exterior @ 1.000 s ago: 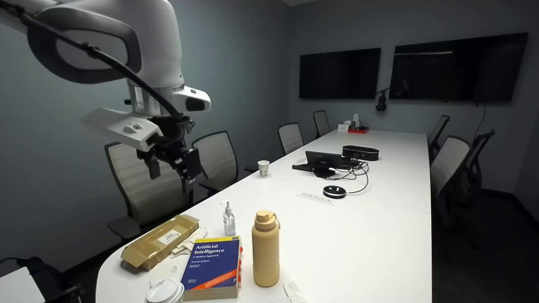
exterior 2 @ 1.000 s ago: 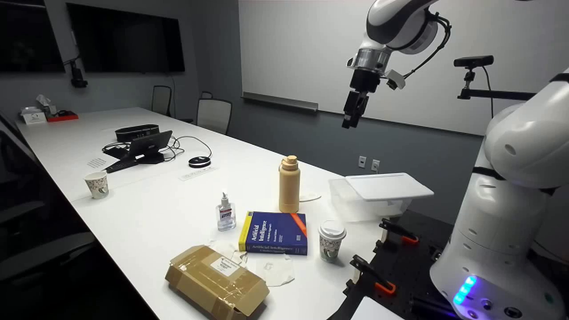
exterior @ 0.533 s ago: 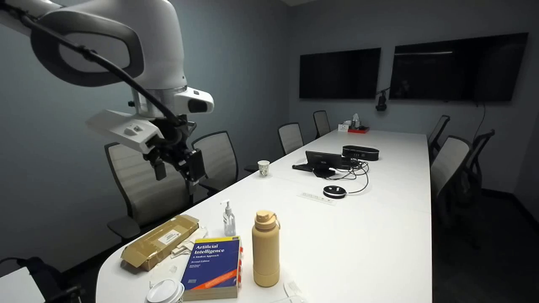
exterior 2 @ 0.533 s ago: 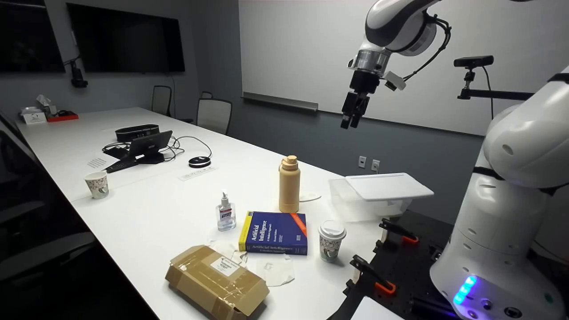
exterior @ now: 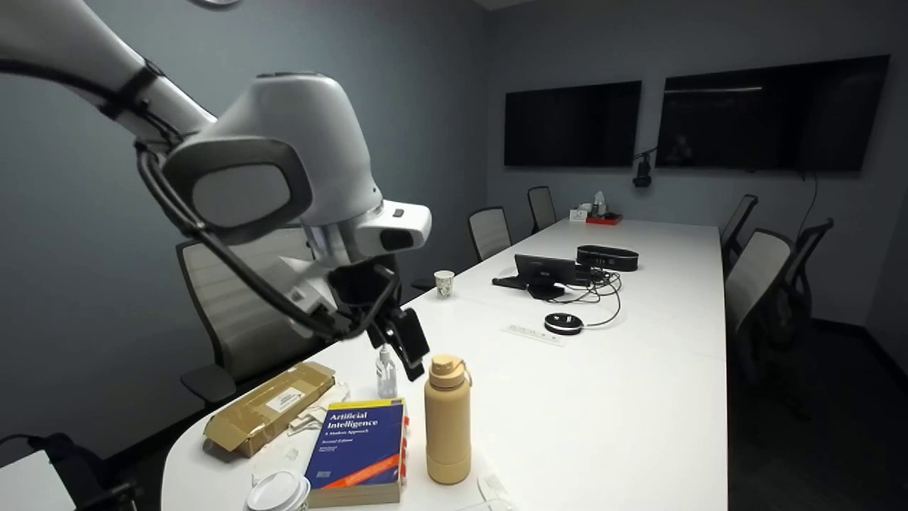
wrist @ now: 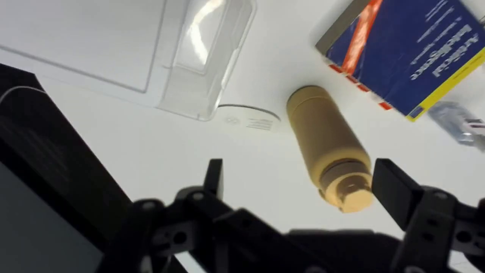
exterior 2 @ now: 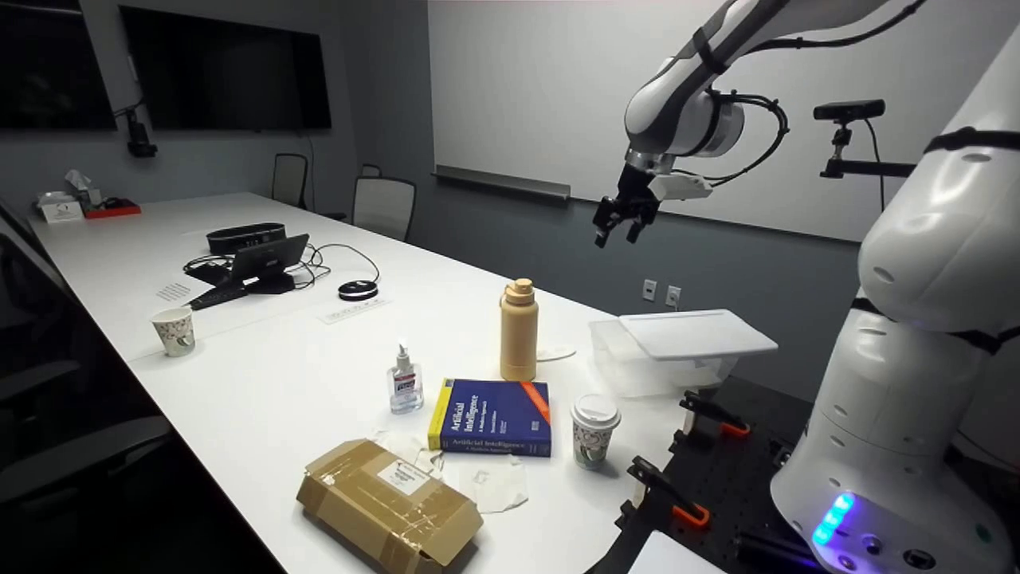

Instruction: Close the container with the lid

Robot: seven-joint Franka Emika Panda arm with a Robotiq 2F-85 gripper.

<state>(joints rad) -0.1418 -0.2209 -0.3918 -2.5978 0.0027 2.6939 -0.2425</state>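
Observation:
A tan bottle with its cap on stands upright on the table in both exterior views (exterior: 447, 426) (exterior 2: 519, 339) and in the wrist view (wrist: 326, 125). A clear plastic container (exterior 2: 613, 363) stands to its right in an exterior view, with a white lid (exterior 2: 693, 333) lying askew across it; part of one end is uncovered. The container (wrist: 204, 83) and lid (wrist: 75, 41) also show at the wrist view's upper left. My gripper (exterior 2: 617, 237) is open and empty in the air above the table. In the wrist view the bottle's cap shows between my fingers (wrist: 298, 170), close to the right one.
A blue book (exterior 2: 494, 414), a lidded paper cup (exterior 2: 594, 434), a sanitizer bottle (exterior 2: 405, 387) and a cardboard box (exterior 2: 390, 502) stand near the tan bottle. Another paper cup (exterior 2: 174, 333) stands farther off. Black clamps (exterior 2: 717, 414) sit by the robot's base.
The arm has moved out over the table and lower. The wrist has turned, so both fingers now show apart in an exterior view. The objects on the table have not moved.

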